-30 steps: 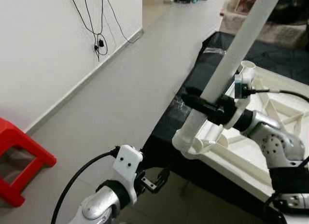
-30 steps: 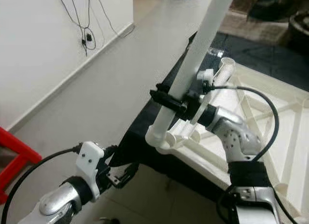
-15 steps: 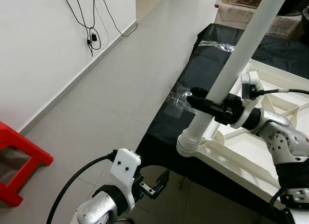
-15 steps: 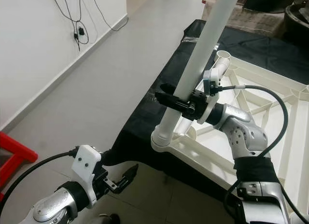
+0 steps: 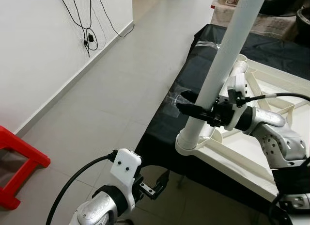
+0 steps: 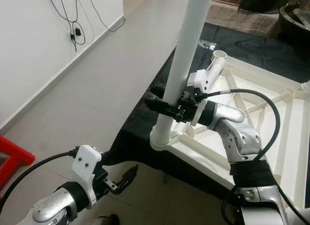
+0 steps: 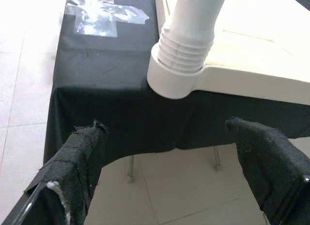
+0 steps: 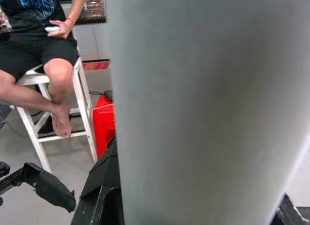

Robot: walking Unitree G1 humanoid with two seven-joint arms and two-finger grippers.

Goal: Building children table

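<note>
A pale tiled floor (image 5: 121, 84) runs along a white wall (image 5: 34, 50), where black cables (image 5: 89, 26) hang down to a plug near the skirting, and a red stool (image 5: 17, 162) stands on the floor close to that wall. A black cloth (image 5: 193, 70) covers the table, with a patch of clear tape (image 7: 104, 14) stuck near its edge. In the right wrist view a person (image 8: 38, 45) sits on a white stool (image 8: 80, 108), bare feet on its rung, beside a red container (image 8: 104, 125).
</note>
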